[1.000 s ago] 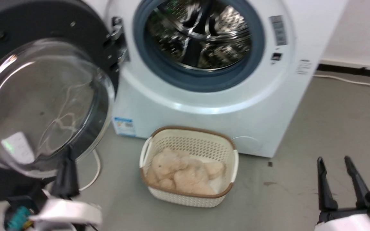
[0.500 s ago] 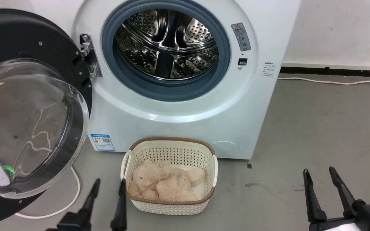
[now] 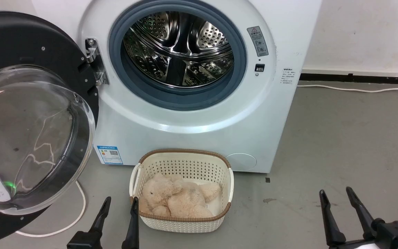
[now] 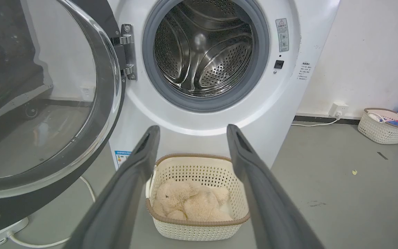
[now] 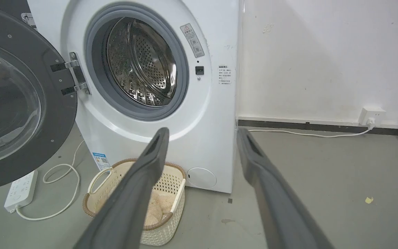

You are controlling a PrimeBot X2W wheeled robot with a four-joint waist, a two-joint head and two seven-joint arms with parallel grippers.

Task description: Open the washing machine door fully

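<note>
Glass bulges out of the washing machine door, which is big, round and black. The door is swung wide open. It hangs out at the left side of the washing machine, held on by a shiny hinge. Its inside face looks out at the room.

The washing machine is white. Its round hole is open, and you can see the shiny drum with lots of little holes in it. A grey-blue rubber ring goes all around the hole. A small blue label sits low on the front of the washing machine, near its left corner.

On the floor, just in front of the washing machine, sits a cream basket with a brown rim. A fluffy tan toy lies inside it. A white cable curls on the floor to the left of the washing machine.

The left gripper is in front of the washing machine, toward its left side. Its two fingers are spread apart and hold nothing. The right gripper is out in front and well to the right of the washing machine. Its fingers are spread apart too, with nothing between them. Neither gripper touches the door.
</note>
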